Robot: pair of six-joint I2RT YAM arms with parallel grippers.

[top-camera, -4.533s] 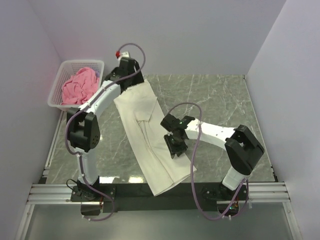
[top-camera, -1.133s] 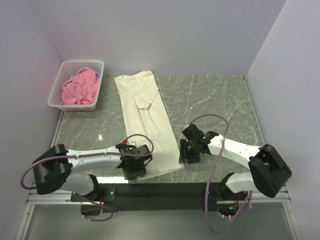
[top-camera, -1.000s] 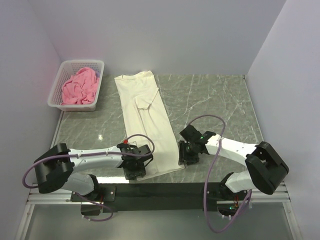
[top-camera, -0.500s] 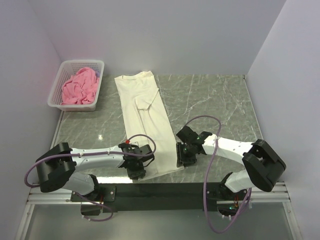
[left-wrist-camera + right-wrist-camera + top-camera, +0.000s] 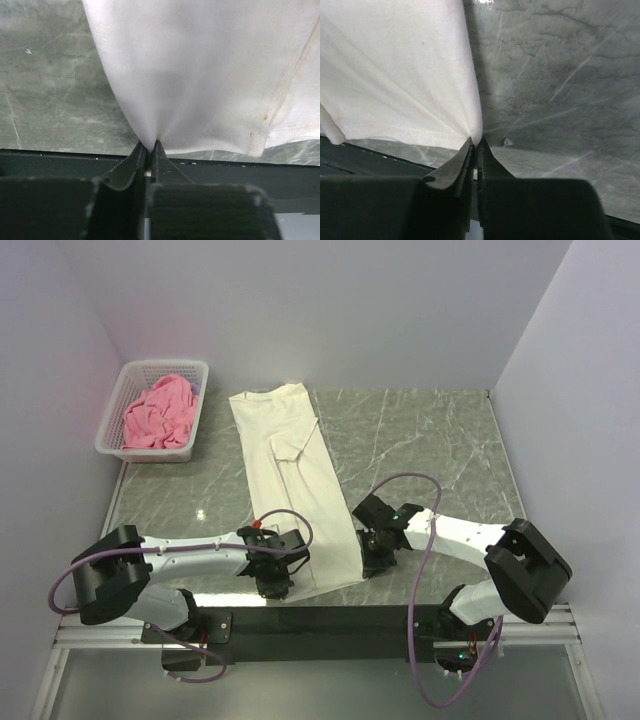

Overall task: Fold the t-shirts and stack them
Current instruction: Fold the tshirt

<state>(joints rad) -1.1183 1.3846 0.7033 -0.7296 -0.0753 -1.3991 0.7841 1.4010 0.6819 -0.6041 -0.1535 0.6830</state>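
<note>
A cream-white t-shirt (image 5: 295,480) lies folded into a long strip on the marble table, collar at the back, hem at the near edge. My left gripper (image 5: 277,583) is shut on the hem's left corner; in the left wrist view the cloth (image 5: 200,75) bunches into the closed left gripper (image 5: 150,146). My right gripper (image 5: 375,562) is shut on the hem's right corner; the right wrist view shows the fabric (image 5: 395,75) pinched at the tip of the right gripper (image 5: 475,142). A pink t-shirt (image 5: 158,410) is crumpled in the basket.
The white lattice basket (image 5: 118,445) stands at the back left against the wall. The table's dark front rail (image 5: 320,618) runs just below both grippers. Grey walls close in the left, back and right sides.
Both grippers have closed on the hem corners of the cream-white t-shirt. The right gripper slid slightly left onto the cloth's edge; the hem is now slightly gathered.
</note>
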